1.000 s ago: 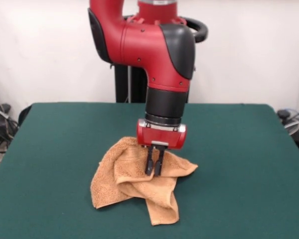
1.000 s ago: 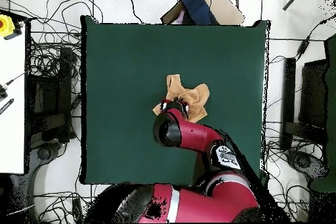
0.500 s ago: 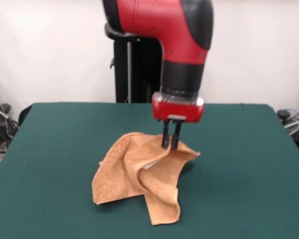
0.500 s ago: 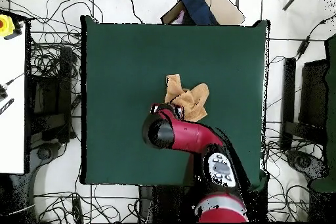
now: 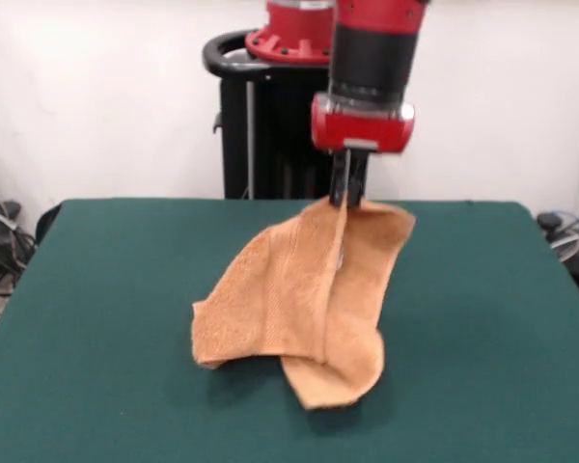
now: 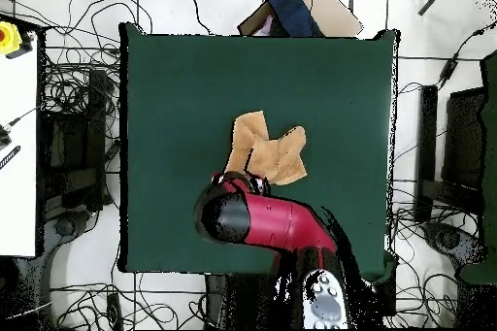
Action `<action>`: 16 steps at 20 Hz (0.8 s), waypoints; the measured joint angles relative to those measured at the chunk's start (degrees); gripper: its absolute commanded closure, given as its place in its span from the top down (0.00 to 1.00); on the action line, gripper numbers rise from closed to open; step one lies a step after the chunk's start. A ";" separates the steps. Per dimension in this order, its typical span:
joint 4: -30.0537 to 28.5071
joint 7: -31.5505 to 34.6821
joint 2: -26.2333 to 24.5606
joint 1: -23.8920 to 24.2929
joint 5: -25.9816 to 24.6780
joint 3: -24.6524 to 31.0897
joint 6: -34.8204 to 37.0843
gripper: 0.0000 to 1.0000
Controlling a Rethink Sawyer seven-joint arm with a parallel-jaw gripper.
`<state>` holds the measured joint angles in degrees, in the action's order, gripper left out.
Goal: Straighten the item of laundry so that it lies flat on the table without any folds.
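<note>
Towel point(image 5: 309, 289) hangs pinched in closed claw point(image 5: 347, 198); lower end on table point(image 5: 96, 318).

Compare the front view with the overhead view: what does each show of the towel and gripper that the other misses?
Only the front view shows the gripper pinching the towel at its top edge, the cloth hanging down to the table. Only the overhead view shows the table's full outline and the towel near its middle; the arm hides the gripper there. Both show the towel still folded, not flat.
</note>
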<state>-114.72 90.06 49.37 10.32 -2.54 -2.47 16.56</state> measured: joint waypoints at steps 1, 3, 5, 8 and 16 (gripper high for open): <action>-0.58 0.00 1.06 0.02 0.01 -0.08 0.92 0.00; -1.89 0.00 3.56 0.11 0.09 -0.19 3.09 0.00; -3.21 0.00 6.25 0.29 0.09 -0.24 5.52 0.00; -4.53 0.00 9.26 0.83 0.11 -0.23 8.61 0.00; -5.96 0.00 18.75 6.64 0.02 -0.31 20.71 0.00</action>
<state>-120.68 90.06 68.12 16.95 -2.52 -2.79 37.27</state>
